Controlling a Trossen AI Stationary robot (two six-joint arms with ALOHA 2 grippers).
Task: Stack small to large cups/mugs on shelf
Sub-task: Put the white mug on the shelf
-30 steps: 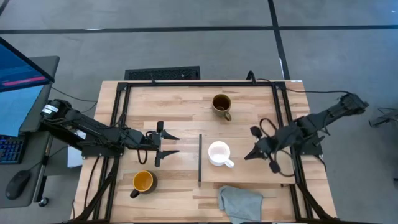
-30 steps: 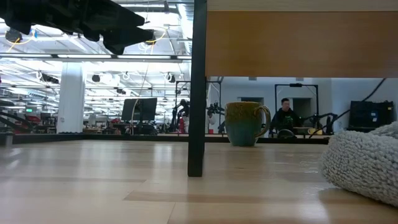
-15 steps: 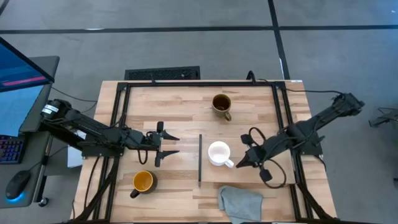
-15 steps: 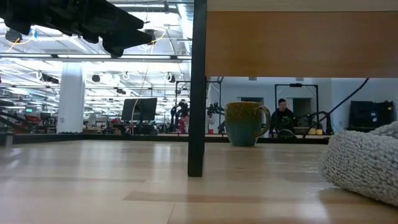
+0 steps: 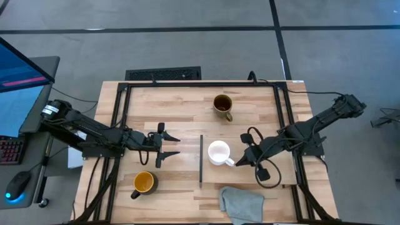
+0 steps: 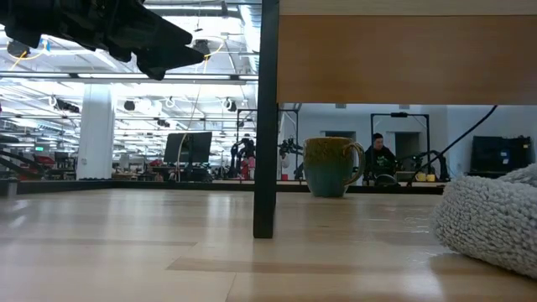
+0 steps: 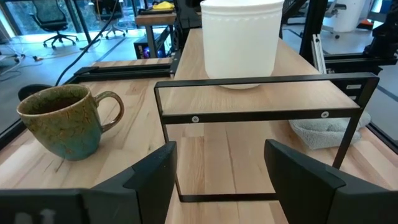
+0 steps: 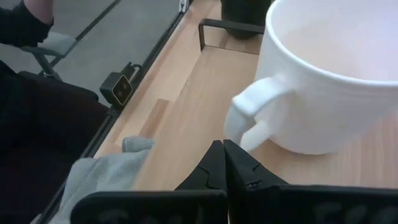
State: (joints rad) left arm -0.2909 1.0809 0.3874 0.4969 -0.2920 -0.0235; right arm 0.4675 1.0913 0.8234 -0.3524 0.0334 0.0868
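The small white mug stands upright on the light-wood shelf, its handle pointing to the near right. My right gripper is shut, its tips slanting down right beside that handle. The olive-brown mug stands on the table behind the shelf. The black mug with the yellow inside stands near the front left. My left gripper hovers open, level, left of the shelf's dark strip, and faces the white mug. My right gripper's shut fingertips come slanting down from the table's right to the lower end of the white mug's handle. I cannot tell whether they touch it. The mug stands upright on the shelf.
A grey cloth lies at the front edge, near the shelf's corner. The shelf's dark leg frame stands between my left gripper and the white mug. Black rails run along the table's sides.
My right gripper, still shut, has moved toward the table's left and a little toward its near edge, and has come up to the white mug's handle. The white mug has shifted slightly to the left and back; the other mugs have stayed where they were.
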